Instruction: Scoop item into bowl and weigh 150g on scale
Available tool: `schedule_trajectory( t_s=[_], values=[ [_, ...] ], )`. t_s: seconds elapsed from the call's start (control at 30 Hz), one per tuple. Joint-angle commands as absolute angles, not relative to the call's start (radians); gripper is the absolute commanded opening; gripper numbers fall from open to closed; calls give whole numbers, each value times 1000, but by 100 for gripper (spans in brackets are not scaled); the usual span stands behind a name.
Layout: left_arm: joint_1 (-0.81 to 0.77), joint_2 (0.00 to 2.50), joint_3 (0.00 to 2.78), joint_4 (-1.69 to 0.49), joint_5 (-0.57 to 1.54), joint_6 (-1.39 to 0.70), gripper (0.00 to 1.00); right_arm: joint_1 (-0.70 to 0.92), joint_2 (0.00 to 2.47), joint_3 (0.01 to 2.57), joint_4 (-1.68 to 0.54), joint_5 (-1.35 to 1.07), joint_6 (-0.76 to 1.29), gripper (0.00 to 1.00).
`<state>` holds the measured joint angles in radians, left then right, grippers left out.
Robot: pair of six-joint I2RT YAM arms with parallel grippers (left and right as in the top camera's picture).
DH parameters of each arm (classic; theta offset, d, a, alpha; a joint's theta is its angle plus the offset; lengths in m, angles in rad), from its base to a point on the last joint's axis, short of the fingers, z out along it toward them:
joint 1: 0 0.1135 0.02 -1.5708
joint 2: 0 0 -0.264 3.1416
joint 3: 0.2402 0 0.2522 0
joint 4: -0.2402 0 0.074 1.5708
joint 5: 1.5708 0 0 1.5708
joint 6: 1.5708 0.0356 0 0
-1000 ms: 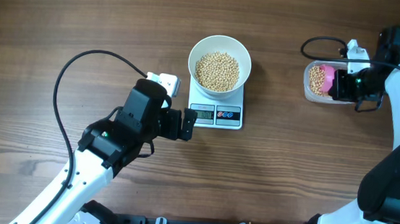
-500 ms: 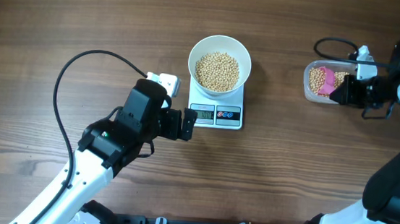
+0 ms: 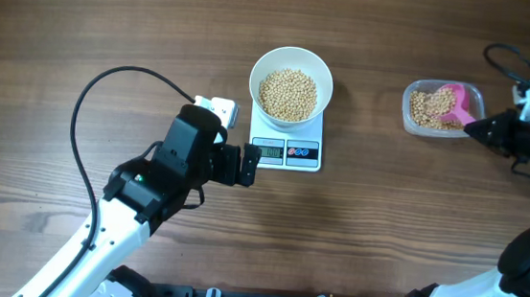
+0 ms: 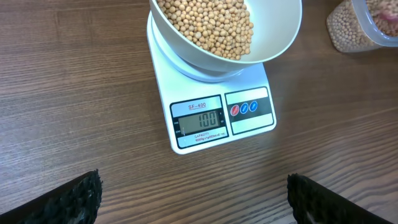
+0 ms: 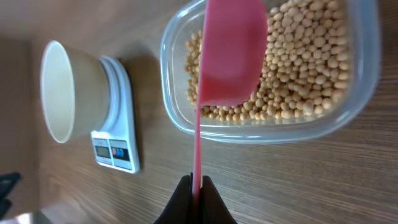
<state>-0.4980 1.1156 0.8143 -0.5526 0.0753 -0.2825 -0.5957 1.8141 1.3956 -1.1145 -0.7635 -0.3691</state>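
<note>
Many tan beans [image 3: 289,94] lie in the white bowl [image 3: 294,52], which sits on the scale [image 3: 289,153]. Just left of the scale's display, the left gripper [image 3: 249,164] hovers with jaws spread wide, holding nothing. Well right of the scale, the right gripper [image 3: 474,128] is clenched on the pink scoop [image 3: 458,103] handle, with the cup over more beans in the clear tub [image 3: 411,111].

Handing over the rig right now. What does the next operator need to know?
The left gripper is open and empty, by the scale.
The right gripper is shut on the scoop by its handle; the scoop is at the tub.
Done: the bowl sits on the scale, part full of beans; the display seems to read 100.
Left: add beans up to 150.
</note>
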Motion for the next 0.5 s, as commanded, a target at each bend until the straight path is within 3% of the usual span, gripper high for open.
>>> schedule_trajectory(
  t_s=[0.0,0.23,0.47],
  values=[
    [-493,1119,817,-550,66,-266,100,-656,1826,1385,-1133,-876,-392,4],
    [-493,1119,817,-550,66,-266,100,-780,1826,1385,-1209,-1010,-396,4],
    [-493,1119,817,-550,66,-266,100,-785,1826,1385,-1312,-1170,-491,4]
  ],
)
